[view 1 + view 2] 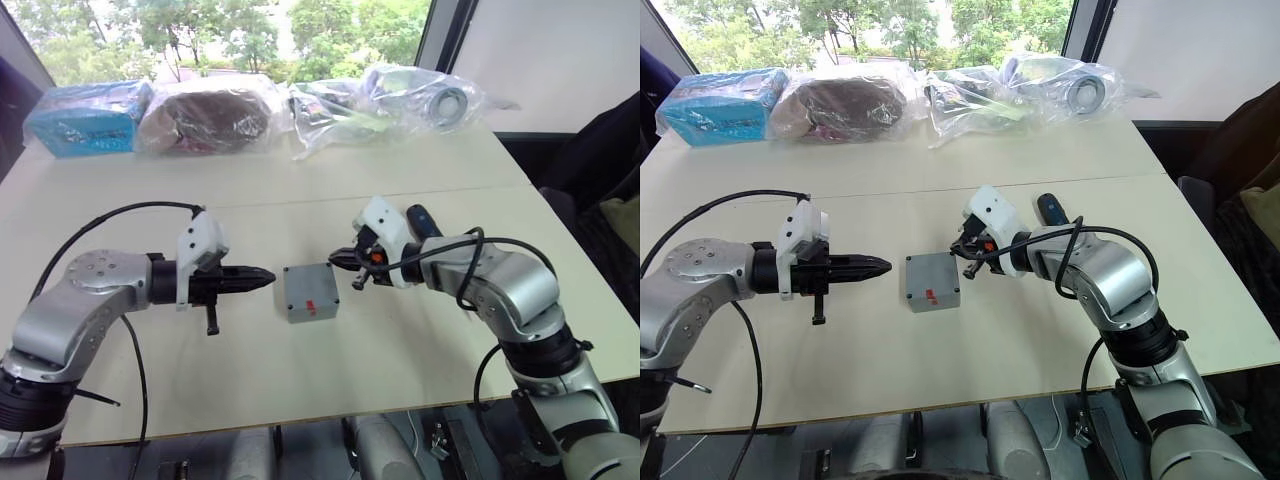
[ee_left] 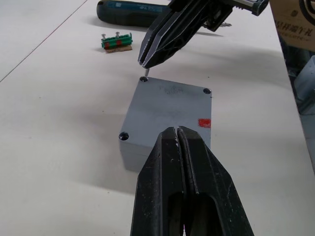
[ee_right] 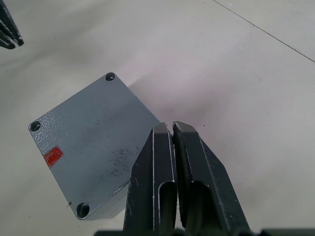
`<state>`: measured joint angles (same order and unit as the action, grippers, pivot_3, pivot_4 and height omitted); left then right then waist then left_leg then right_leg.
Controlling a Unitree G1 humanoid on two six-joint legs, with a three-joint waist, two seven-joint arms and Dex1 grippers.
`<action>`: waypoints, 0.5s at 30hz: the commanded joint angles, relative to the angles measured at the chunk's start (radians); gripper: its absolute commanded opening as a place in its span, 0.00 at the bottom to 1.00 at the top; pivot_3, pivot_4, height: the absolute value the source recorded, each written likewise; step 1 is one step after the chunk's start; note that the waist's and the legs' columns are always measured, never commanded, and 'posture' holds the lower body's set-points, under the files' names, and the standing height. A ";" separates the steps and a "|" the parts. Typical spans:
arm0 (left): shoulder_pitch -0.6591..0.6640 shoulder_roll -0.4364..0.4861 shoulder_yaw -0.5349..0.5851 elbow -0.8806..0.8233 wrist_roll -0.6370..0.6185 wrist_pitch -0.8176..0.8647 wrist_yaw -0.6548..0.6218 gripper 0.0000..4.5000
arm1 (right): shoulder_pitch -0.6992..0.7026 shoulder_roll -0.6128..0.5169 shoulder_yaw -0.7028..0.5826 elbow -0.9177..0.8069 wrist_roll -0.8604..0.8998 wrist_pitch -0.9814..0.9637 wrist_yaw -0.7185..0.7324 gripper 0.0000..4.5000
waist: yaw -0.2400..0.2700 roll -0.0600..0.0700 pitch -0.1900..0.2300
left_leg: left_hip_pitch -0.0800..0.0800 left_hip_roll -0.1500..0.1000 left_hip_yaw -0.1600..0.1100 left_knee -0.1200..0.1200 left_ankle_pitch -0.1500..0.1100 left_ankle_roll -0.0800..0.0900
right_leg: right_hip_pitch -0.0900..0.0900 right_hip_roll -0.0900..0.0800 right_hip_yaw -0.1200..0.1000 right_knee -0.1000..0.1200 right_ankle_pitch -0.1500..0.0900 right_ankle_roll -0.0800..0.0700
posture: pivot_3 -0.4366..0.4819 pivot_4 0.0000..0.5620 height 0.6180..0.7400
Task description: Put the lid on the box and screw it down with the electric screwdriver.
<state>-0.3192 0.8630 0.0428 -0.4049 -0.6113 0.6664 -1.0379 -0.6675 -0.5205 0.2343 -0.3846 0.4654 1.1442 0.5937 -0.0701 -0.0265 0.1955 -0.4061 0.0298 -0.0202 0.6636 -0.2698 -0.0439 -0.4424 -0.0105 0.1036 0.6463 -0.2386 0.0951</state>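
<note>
The thin grey square plastic lid [image 2: 170, 105] with its red mark already sits on the deep grey plastic box [image 1: 311, 295], mid-table between the grippers. Screwing looks undone — the dark blue-black pen-shaped electric screwdriver [image 2: 130, 12] lies beyond. Left gripper [image 2: 177, 132] and right gripper [image 3: 171, 129] both have fingers pressed together; the right's tips seem to pinch a small screw at a corner hole. No legible writing on the lid — only faint scuffs.

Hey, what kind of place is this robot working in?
Probably a lab or workshop test bench: a plain beige table by a window, clear plastic-bagged parts along its far edge, and a grey plastic lidded box.
</note>
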 commanded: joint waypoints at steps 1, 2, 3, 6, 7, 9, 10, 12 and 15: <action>-0.014 0.000 0.008 -0.030 -0.002 -0.011 0.007 0.00 | -0.007 -0.001 0.003 -0.006 -0.006 -0.025 0.008 0.01 | 0.000 0.000 0.000 | 0.000 0.000 0.000 0.000 0.000 0.000 | 0.000 0.000 0.000 0.000 0.000 0.000 | 0.48 0.27 1.00; -0.014 -0.001 0.008 -0.031 -0.002 -0.010 0.007 0.00 | -0.010 0.002 0.003 -0.006 -0.006 -0.024 0.010 0.01 | 0.000 0.000 0.000 | 0.000 0.000 0.000 0.000 0.000 0.000 | 0.000 0.000 0.000 0.000 0.000 0.000 | 0.48 0.27 1.00; -0.014 -0.001 0.008 -0.031 -0.003 -0.010 0.007 0.00 | -0.013 0.006 0.004 -0.006 -0.004 -0.024 0.012 0.01 | 0.000 0.000 0.000 | 0.000 0.000 0.000 0.000 0.000 0.000 | 0.000 0.000 0.000 0.001 0.000 0.000 | 0.48 0.27 1.00; -0.012 0.000 0.008 -0.034 -0.005 -0.007 0.009 0.00 | -0.018 0.014 0.006 -0.010 -0.002 -0.023 0.015 0.01 | 0.000 0.000 0.000 | 0.000 0.000 0.000 0.000 0.000 0.000 | 0.000 0.000 0.000 0.001 0.000 0.000 | 0.48 0.27 1.00; -0.011 0.001 0.009 -0.035 -0.006 -0.006 0.010 0.00 | -0.018 0.015 0.006 -0.010 -0.002 -0.023 0.016 0.01 | 0.000 0.000 0.000 | 0.000 0.000 0.000 0.000 0.000 0.000 | 0.000 0.000 0.000 0.001 0.000 0.000 | 0.48 0.27 1.00; -0.010 0.002 0.009 -0.036 -0.007 -0.005 0.010 0.00 | -0.021 0.019 0.008 -0.008 -0.005 -0.023 0.017 0.01 | 0.000 0.000 0.000 | 0.000 0.000 0.000 0.000 0.000 0.000 | 0.000 0.000 0.000 0.001 0.000 0.000 | 0.48 0.27 1.00; -0.009 0.002 0.009 -0.037 -0.007 -0.004 0.011 0.00 | -0.023 0.022 0.009 -0.005 -0.006 -0.024 0.017 0.01 | 0.000 0.000 0.000 | 0.000 0.000 0.000 0.000 0.000 0.000 | 0.000 0.000 0.000 0.001 0.000 0.000 | 0.48 0.27 1.00; -0.008 0.002 0.009 -0.040 -0.009 -0.002 0.012 0.00 | -0.029 0.026 0.012 0.005 -0.012 -0.030 0.017 0.01 | 0.000 0.000 0.000 | 0.000 0.000 0.000 0.000 0.000 0.000 | 0.000 0.000 0.000 0.001 0.000 0.000 | 0.48 0.27 1.00; -0.006 0.001 0.010 -0.042 -0.010 -0.002 0.015 0.00 | -0.038 0.031 0.011 0.015 -0.016 -0.034 0.019 0.01 | 0.000 0.000 0.000 | 0.000 0.000 0.000 0.000 0.000 0.000 | 0.000 0.000 0.000 0.001 0.000 0.000 | 0.48 0.27 1.00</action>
<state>-0.3191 0.8615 0.0428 -0.4150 -0.6138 0.6691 -1.0239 -0.6747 -0.4946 0.2509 -0.3599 0.4528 1.1376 0.6069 -0.0699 -0.0265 0.1955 -0.4060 0.0298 -0.0205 0.6639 -0.2698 -0.0439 -0.4425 -0.0104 0.1035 0.6472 -0.2385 0.0952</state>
